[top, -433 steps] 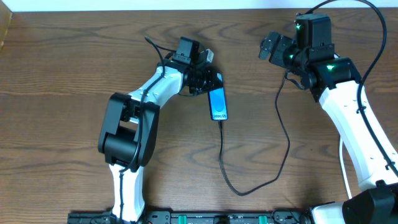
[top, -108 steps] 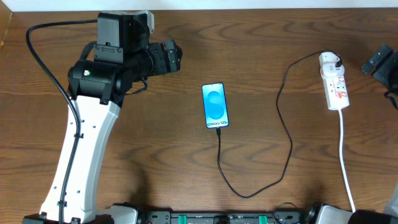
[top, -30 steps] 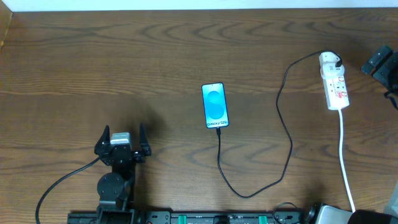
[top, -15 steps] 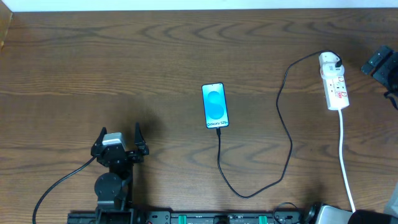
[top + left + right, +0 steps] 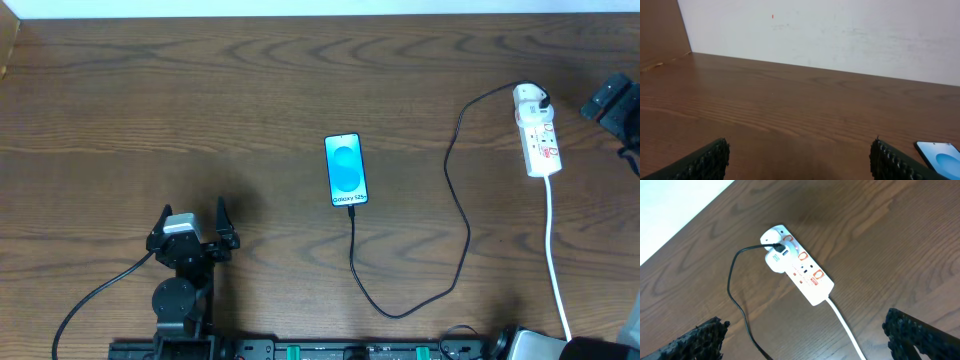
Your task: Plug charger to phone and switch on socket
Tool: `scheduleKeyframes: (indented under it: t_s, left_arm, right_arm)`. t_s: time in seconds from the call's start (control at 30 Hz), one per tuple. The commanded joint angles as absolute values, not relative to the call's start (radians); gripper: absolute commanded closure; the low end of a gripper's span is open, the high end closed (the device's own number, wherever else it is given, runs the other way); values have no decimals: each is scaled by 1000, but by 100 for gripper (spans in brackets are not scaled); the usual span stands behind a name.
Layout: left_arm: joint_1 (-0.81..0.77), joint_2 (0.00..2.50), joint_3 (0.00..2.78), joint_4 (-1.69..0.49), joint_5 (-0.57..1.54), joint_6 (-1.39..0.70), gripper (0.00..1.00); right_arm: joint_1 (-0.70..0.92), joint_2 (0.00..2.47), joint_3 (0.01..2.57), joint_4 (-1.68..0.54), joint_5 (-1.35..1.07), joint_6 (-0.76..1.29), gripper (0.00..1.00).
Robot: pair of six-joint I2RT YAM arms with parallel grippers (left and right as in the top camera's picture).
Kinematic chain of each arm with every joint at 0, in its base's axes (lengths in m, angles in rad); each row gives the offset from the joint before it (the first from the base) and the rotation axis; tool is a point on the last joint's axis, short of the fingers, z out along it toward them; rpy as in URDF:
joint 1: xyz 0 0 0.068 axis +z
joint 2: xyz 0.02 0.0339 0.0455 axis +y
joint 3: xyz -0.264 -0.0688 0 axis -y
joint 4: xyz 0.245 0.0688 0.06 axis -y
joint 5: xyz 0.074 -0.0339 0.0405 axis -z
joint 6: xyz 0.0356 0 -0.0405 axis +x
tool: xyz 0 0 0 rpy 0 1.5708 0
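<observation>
Left gripper (image 5: 193, 215): black two-finger unit parked at the table's near edge, left of centre, its ribbed jaws spread wide with nothing between them. Right gripper (image 5: 806, 320): hangs above the far right of the table, jaws likewise spread wide and empty, the socket directly under its camera. The phone (image 5: 345, 168), a slim rectangular handset with a bright blue screen showing a darker circle and white lettering, lies flat near the middle of the table, long axis running away from the viewer. The charger (image 5: 463, 215), a long thin black cable, meets the phone's near short edge, loops toward the near edge, then climbs rightward to a small white adapter (image 5: 530, 97). That adapter sits at the far end of the socket (image 5: 540, 140), a white elongated power strip with red markings, lying well apart from the phone on the right. A white cord (image 5: 556, 260) leaves the strip's near end and runs off the near edge. The table (image 5: 200, 100) is dark brown wood grain. A plain white wall (image 5: 840, 35) rises behind it.
</observation>
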State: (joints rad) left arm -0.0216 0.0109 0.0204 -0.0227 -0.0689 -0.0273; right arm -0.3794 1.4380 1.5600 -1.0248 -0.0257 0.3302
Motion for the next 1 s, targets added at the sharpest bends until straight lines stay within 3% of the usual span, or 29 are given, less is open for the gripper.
scheduleKeyframes:
  t_s: [0.0, 0.97]
  left_arm:
    - [-16, 4, 4, -67, -79, -39, 11]
    - [-16, 4, 4, -67, -79, -39, 11]
  right_arm:
    - [-378, 1435, 1563, -1026, -14, 340, 1]
    - [-379, 1438, 1563, -1039, 46, 336, 1]
